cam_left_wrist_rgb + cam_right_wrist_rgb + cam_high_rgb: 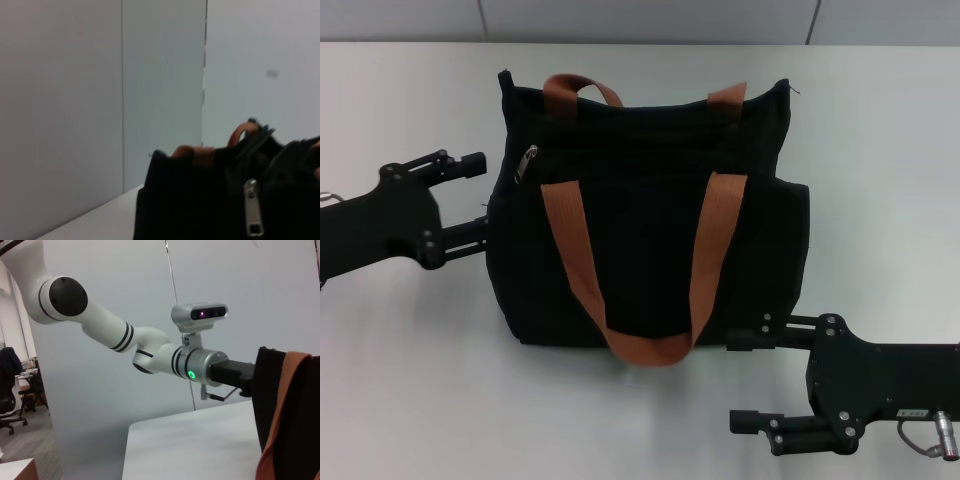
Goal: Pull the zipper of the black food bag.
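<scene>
Soft black fabric, so the bag (650, 230) will sag when tugged; grip the small silver zipper (526, 163). Left end effector (480, 195) gapes wide beside it; right end effector (745, 380) wide too.

The black food bag (650, 235) covers the tip of the left pincer's (480, 195) lower finger in the head view, and the bag's far handle (582, 92) sinks behind the top edge. In the left wrist view the bag runs off the frame (soft and blurry), zipper (253, 209) included. Right wrist view cuts off the bag too.
</scene>
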Tool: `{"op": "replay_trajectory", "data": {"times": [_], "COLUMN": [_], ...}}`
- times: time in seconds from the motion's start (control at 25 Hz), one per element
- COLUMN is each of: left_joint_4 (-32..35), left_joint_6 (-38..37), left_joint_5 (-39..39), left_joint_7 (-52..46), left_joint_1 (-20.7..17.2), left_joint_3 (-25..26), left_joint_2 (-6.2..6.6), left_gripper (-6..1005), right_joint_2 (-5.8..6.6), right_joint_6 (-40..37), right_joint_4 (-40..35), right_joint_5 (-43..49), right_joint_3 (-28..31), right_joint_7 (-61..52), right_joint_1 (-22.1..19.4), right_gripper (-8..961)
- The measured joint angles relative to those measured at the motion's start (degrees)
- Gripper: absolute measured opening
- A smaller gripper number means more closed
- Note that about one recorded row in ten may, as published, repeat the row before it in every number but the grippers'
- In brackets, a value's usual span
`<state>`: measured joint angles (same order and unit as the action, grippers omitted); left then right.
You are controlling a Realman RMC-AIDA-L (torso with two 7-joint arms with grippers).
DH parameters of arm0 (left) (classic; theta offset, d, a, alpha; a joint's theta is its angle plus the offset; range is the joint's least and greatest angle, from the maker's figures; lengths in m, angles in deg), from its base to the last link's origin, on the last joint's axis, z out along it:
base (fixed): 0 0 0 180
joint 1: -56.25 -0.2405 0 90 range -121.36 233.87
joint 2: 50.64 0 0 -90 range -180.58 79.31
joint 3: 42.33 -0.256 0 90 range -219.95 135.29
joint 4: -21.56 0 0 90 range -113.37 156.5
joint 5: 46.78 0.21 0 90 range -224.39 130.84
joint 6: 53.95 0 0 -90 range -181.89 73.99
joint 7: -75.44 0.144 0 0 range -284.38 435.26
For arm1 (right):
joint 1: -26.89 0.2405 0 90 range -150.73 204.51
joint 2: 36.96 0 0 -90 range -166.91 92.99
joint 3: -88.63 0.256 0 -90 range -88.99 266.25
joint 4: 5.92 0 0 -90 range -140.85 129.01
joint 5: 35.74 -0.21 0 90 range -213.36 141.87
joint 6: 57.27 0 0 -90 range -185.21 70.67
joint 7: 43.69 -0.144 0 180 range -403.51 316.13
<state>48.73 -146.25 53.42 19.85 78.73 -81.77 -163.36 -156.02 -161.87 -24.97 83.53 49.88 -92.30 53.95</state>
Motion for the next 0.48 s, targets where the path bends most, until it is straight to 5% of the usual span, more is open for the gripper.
{"op": "replay_trajectory", "data": {"times": [0.48], "left_joint_4": [-0.47], "left_joint_6": [6.37], "left_joint_5": [-0.48], "left_joint_7": [8.74], "left_joint_1": [2.05], "left_joint_3": [4.66], "left_joint_2": [-2.83], "left_gripper": [607], "right_joint_2": [0.04], "right_joint_6": [-0.05], "right_joint_4": [-0.11], "right_joint_5": [-0.10], "right_joint_3": [1.36], "right_joint_7": [-0.09], "right_joint_1": [0.16], "right_gripper": [741]}}
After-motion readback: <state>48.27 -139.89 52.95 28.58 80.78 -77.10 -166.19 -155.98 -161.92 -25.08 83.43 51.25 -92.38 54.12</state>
